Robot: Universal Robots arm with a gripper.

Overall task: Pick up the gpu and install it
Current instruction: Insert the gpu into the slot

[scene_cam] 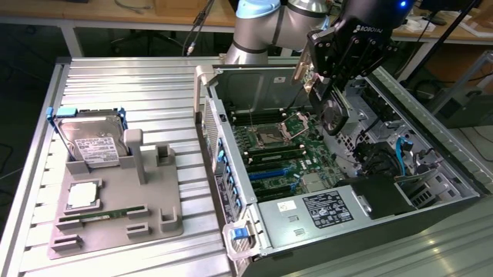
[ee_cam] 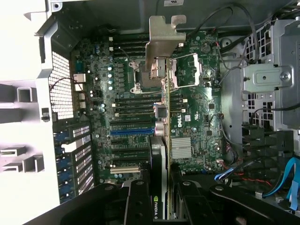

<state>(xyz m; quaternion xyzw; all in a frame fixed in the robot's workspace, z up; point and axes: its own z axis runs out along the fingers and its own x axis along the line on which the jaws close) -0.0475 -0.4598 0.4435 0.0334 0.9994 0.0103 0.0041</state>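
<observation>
My gripper (scene_cam: 333,81) hangs over the open computer case (scene_cam: 231,190), shut on the gpu (scene_cam: 333,114). The card hangs below the fingers with its black round fan facing the exterior view's left and its tan board edge toward the right. It is in the air above the motherboard (scene_cam: 281,151), apart from it. In the wrist view the gpu (ee_cam: 161,140) appears edge-on between my fingers (ee_cam: 136,201), its silver end bracket (ee_cam: 164,40) at the far end, over the row of expansion slots (ee_cam: 133,131).
To the exterior view's left a grey holder (scene_cam: 127,213) carries a silver hard drive (scene_cam: 91,141), a processor (scene_cam: 83,196) and a green memory stick (scene_cam: 100,216). The power supply (scene_cam: 327,209) and drive cages with cables (scene_cam: 400,156) crowd the case.
</observation>
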